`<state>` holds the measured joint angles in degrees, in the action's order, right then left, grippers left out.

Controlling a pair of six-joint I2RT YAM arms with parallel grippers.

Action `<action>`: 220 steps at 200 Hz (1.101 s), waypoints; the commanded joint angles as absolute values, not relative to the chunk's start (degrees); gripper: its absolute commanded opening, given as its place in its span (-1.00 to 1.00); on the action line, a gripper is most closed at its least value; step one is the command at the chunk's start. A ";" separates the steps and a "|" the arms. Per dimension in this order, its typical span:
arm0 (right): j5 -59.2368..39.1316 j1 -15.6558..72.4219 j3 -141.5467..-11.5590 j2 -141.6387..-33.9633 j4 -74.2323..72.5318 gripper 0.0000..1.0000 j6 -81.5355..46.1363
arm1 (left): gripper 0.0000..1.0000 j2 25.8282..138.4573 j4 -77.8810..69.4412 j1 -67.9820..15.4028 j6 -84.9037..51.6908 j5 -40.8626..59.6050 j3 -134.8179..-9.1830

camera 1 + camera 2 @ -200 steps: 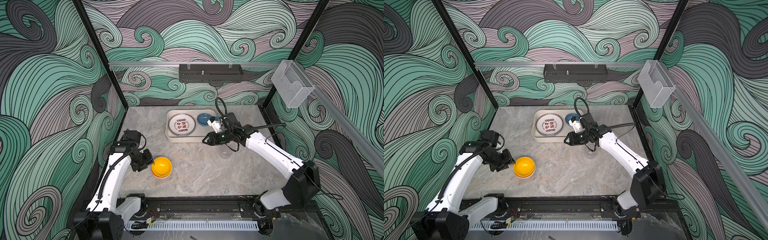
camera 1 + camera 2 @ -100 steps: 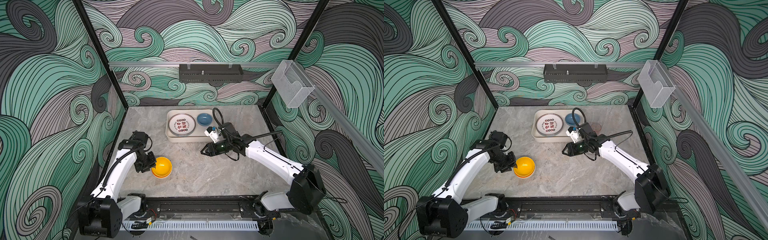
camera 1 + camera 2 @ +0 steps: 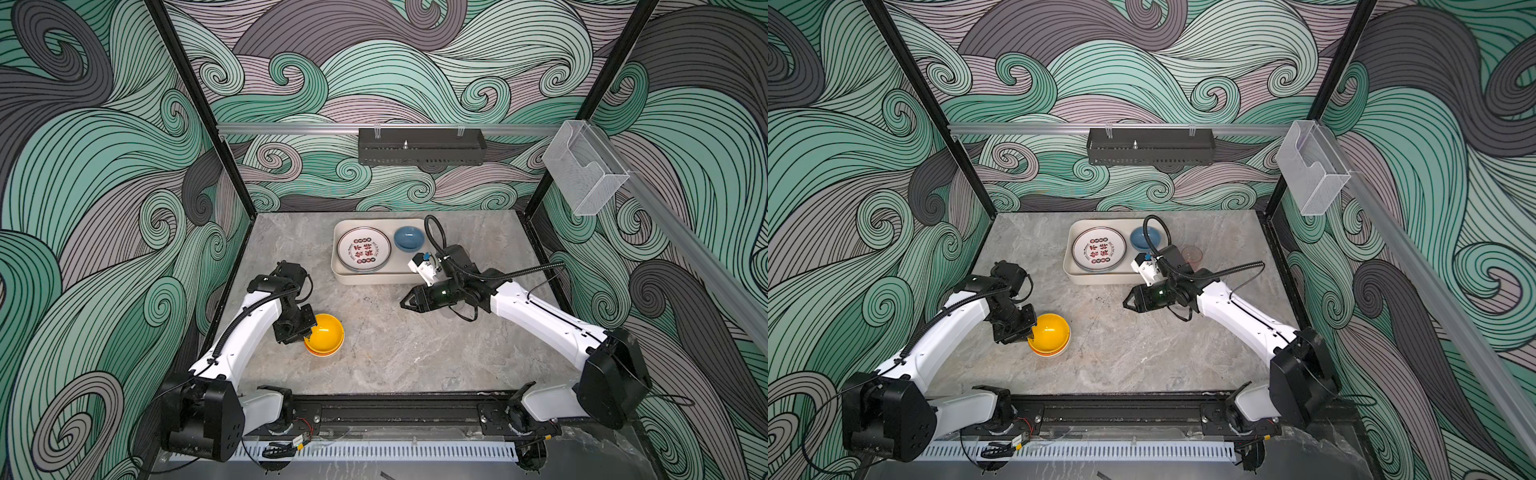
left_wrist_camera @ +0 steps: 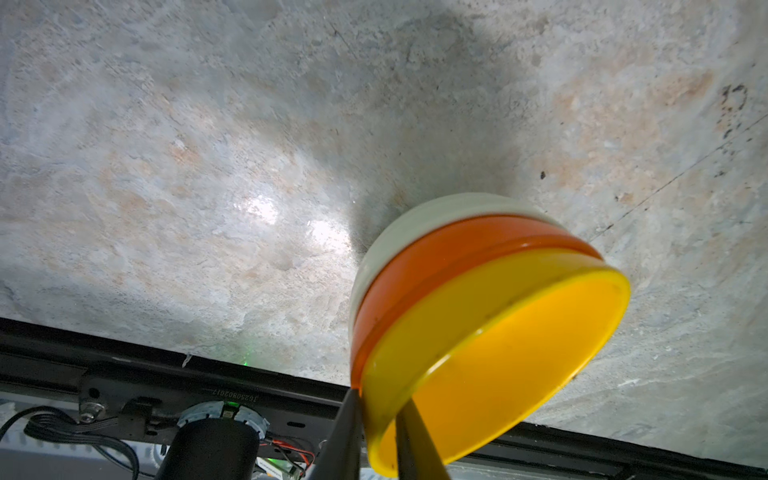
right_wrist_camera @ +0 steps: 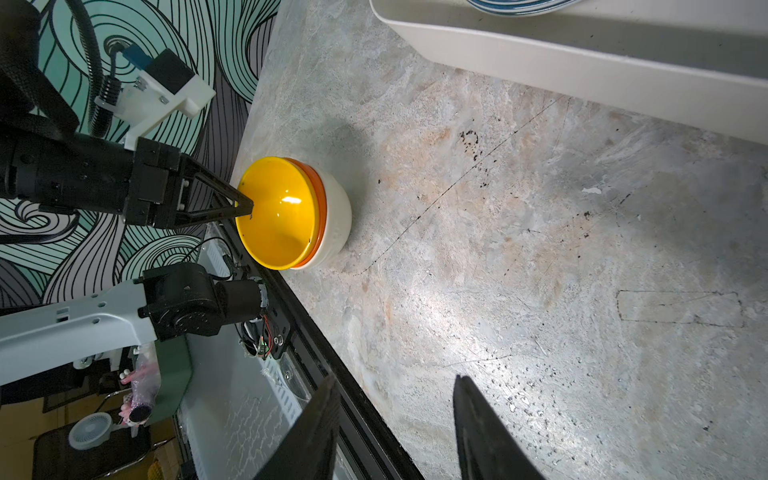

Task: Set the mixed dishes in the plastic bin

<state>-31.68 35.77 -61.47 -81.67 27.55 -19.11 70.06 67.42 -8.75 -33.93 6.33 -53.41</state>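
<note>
The yellow bowl (image 4: 498, 353), nested in an orange bowl (image 4: 436, 257) and a cream bowl (image 4: 399, 224), stands near the worktop's (image 3: 415, 353) left edge, well apart from the plastic bin (image 3: 374, 278) at the back edge; the left jaws pinch its rim, the right jaws hang spread and empty. Treat the bowls as light, stiff and slick: you likely lift the yellow one alone. A translucent cup (image 3: 1192, 252) beside the bin is mostly hidden by the right arm (image 3: 1225, 299).

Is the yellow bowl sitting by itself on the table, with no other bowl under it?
No, the left wrist view shows the yellow bowl nested in an orange bowl, which sits in a cream bowl.
</note>
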 commanded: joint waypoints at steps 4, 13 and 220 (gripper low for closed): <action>-30.67 35.92 -61.13 -81.74 27.42 -0.07 -19.16 | -0.71 70.57 68.14 -9.66 -34.17 5.41 -54.03; -30.59 35.91 -61.06 -81.74 27.44 -0.07 -19.25 | -0.74 70.58 68.13 -9.75 -34.15 5.37 -54.02; -27.38 36.64 -70.12 -85.21 34.50 -0.01 -24.69 | -1.00 68.66 71.43 -14.36 -33.54 11.19 -68.09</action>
